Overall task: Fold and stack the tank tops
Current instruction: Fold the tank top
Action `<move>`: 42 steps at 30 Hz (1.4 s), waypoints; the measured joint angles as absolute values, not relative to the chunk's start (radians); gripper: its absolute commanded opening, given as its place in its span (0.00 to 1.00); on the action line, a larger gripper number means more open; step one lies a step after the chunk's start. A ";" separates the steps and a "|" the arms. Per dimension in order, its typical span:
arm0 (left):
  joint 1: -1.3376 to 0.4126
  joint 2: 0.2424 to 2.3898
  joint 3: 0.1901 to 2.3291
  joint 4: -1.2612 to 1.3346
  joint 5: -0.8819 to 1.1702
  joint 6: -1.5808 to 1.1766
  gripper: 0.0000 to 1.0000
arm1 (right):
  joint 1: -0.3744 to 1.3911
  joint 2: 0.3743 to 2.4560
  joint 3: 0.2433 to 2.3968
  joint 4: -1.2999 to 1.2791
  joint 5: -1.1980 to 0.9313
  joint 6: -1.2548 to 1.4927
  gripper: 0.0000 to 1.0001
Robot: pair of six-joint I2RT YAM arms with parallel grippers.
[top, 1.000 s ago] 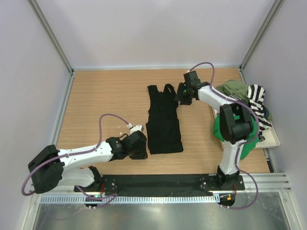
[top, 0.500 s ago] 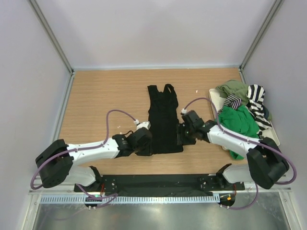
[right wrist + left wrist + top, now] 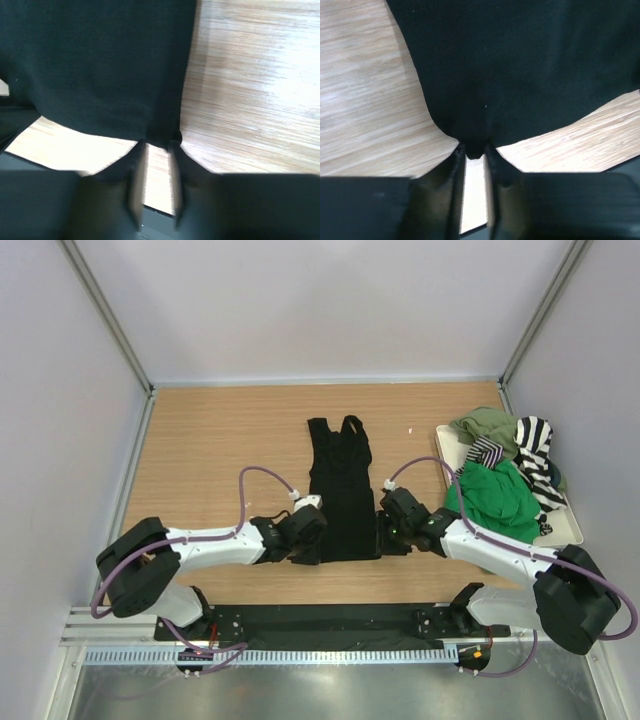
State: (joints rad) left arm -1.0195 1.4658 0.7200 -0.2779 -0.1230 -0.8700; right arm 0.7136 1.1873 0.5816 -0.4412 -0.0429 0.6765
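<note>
A black tank top (image 3: 342, 490) lies flat and lengthwise on the wooden table, straps at the far end. My left gripper (image 3: 314, 540) sits at its near left hem corner. In the left wrist view the gripper (image 3: 475, 150) has its jaws narrowed, pinching a small nub of the black cloth (image 3: 520, 65). My right gripper (image 3: 386, 532) is at the near right hem corner. In the right wrist view that gripper (image 3: 157, 145) is closing on the hem corner of the cloth (image 3: 100, 65). Green (image 3: 495, 495), olive (image 3: 488, 424) and striped (image 3: 536, 445) tank tops are heaped at the right.
The heap of tops lies on a white tray (image 3: 570, 530) against the right wall. A small white speck (image 3: 411, 430) lies on the wood near the tray. Bare wood stretches left of the black top. The black base rail (image 3: 330, 620) runs along the near edge.
The right arm swung from the top's far strap end down to its near right hem corner. The left gripper slid right to the near left corner. Both pairs of jaws narrowed onto the cloth.
</note>
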 measured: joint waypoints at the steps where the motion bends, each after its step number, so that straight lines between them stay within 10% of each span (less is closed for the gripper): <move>1: -1.019 1.469 0.720 -0.278 -0.123 -0.868 0.15 | 0.714 1.189 0.581 -0.441 -0.039 0.678 0.23; 5: -1.019 1.471 0.720 -0.276 -0.121 -0.855 0.00 | 0.714 1.196 0.577 -0.437 -0.036 0.684 0.01; 14: -1.019 1.428 0.720 -0.304 -0.119 -0.851 0.00 | 0.716 1.161 0.576 -0.475 -0.006 0.687 0.01; 22: -1.019 1.374 0.720 -0.325 -0.096 -0.852 0.07 | 0.717 1.113 0.575 -0.509 -0.009 0.687 0.20; 28: -1.019 1.381 0.714 -0.323 -0.069 -0.859 0.32 | 0.719 1.104 0.558 -0.502 -0.029 0.685 0.45; 36: -1.019 1.391 0.688 -0.294 -0.040 -0.864 0.41 | 0.734 1.104 0.508 -0.478 -0.049 0.685 0.44; 42: -1.019 1.420 0.670 -0.265 -0.024 -0.872 0.19 | 0.741 1.114 0.492 -0.434 -0.067 0.683 0.31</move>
